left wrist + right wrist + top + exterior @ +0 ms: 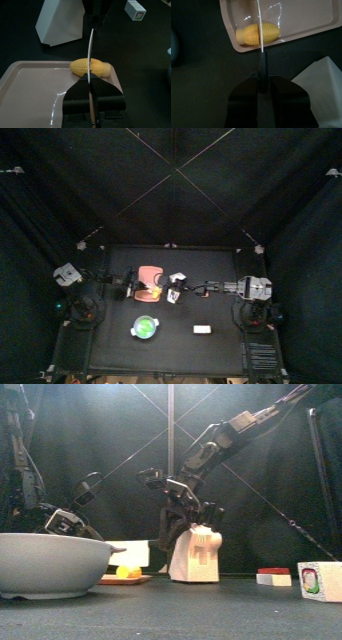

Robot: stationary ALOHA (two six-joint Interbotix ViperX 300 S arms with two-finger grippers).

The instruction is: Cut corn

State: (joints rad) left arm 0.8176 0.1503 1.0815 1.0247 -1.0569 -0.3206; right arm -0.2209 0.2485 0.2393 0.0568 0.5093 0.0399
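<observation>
The corn [90,66], a small yellow stub, lies at one edge of the salmon-pink board [33,85]. It also shows in the right wrist view [256,34] and the front view [128,571]. My right gripper [262,75] is shut on a knife's black handle. The thin blade [258,20] stands edge-down over the middle of the corn, and it also shows in the left wrist view [90,45]. My left gripper [91,82] has its jaws together, with the tips above the board at the far end of the blade.
A white knife stand [198,554] is just past the board. A round dish [144,328] sits at the table's front left. A small white block [202,328] lies front right, and a small cube [318,580] stands at the far right.
</observation>
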